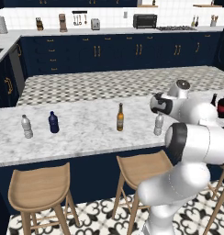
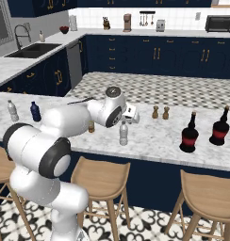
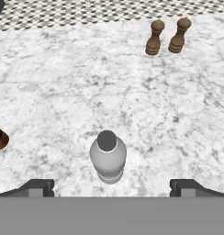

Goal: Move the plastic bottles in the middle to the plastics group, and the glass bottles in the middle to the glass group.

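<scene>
The gripper [image 3: 112, 188] hangs wide open above a clear water bottle [image 3: 108, 157] standing upright mid-counter [image 1: 86, 133], grasping nothing. An amber bottle [image 1: 120, 117] beside it carries a yellowish label, its writing too small to read.

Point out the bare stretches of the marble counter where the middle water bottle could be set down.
The widest bare marble lies between the dark blue bottle and the amber bottle. A smaller patch sits left of the clear water bottle in the plastics group. Another lies between the middle water bottle and the brown shakers. It is crowded around the black red-banded bottles.
</scene>
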You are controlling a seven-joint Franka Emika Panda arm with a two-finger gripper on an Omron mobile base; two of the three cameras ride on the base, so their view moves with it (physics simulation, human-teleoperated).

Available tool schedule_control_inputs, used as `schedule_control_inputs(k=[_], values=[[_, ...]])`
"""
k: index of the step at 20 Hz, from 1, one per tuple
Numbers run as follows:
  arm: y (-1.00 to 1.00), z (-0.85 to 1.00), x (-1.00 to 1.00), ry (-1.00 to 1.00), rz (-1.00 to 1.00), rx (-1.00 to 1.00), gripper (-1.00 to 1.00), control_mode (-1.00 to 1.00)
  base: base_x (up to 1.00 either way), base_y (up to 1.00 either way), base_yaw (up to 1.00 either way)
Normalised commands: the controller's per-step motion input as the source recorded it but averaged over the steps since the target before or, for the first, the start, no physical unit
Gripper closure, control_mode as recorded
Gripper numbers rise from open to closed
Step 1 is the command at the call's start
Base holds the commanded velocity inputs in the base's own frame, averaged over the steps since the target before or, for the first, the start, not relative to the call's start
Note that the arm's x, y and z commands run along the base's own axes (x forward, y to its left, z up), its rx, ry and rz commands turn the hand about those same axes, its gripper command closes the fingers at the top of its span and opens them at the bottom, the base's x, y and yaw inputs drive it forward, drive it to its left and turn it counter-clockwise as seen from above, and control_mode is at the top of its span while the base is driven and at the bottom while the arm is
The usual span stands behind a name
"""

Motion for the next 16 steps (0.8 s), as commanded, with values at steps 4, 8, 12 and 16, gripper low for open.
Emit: schedule_control_inputs(k=[4, 8, 12, 16], values=[[0.22, -0.19, 0.08, -0.04, 0.0, -0.06, -1.0, -1.0, 0.0, 0.0, 0.0], [0.07, -0.11, 0.38, 0.01, -0.03, -0.05, -1.0, -1.0, 0.0, 0.0, 0.0], [-0.01, -0.06, 0.53, 0.07, -0.03, -0.01, -1.0, -1.0, 0.0, 0.0, 0.0], [-0.16, 0.0, 0.09, 0.03, 0.0, 0.0, -1.0, -1.0, 0.0, 0.0, 0.0]])
